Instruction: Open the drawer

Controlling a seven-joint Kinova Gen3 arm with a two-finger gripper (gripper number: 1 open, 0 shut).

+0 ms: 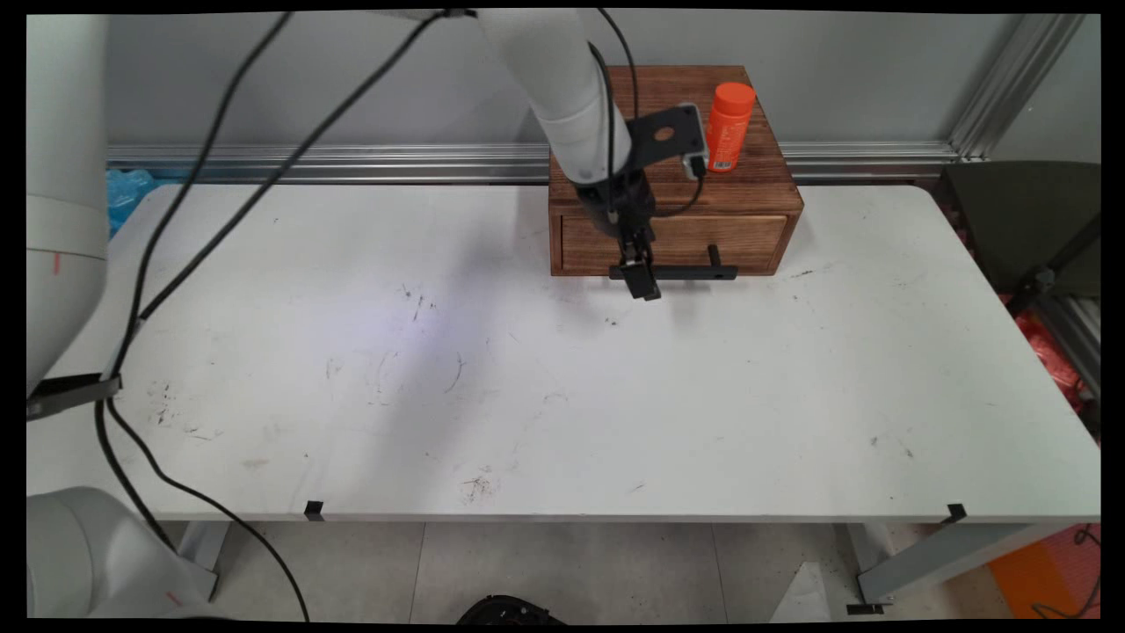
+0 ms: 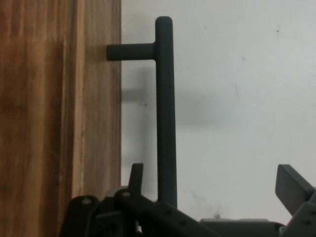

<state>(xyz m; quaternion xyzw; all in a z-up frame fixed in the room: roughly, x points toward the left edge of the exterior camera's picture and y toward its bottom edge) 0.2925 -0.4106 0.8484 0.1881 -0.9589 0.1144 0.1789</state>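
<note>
A small wooden box (image 1: 756, 171) stands at the table's far edge, its single drawer (image 1: 703, 242) pushed in. A black bar handle (image 1: 685, 273) runs across the drawer front. My gripper (image 1: 642, 283) hangs at the left end of that handle. In the hand view the gripper (image 2: 213, 178) is open, and the handle bar (image 2: 166, 98) passes between the fingers, close to the left finger (image 2: 136, 174) and well apart from the right one. The drawer's wood front (image 2: 54, 118) fills the left side. An orange bottle (image 1: 729, 127) stands upright on top of the box.
The white table (image 1: 492, 378) spreads out in front of the box. Black cables (image 1: 176, 229) hang from the arm over the table's left part. A dark chair (image 1: 1028, 229) stands off the right end, and a grey wall is behind.
</note>
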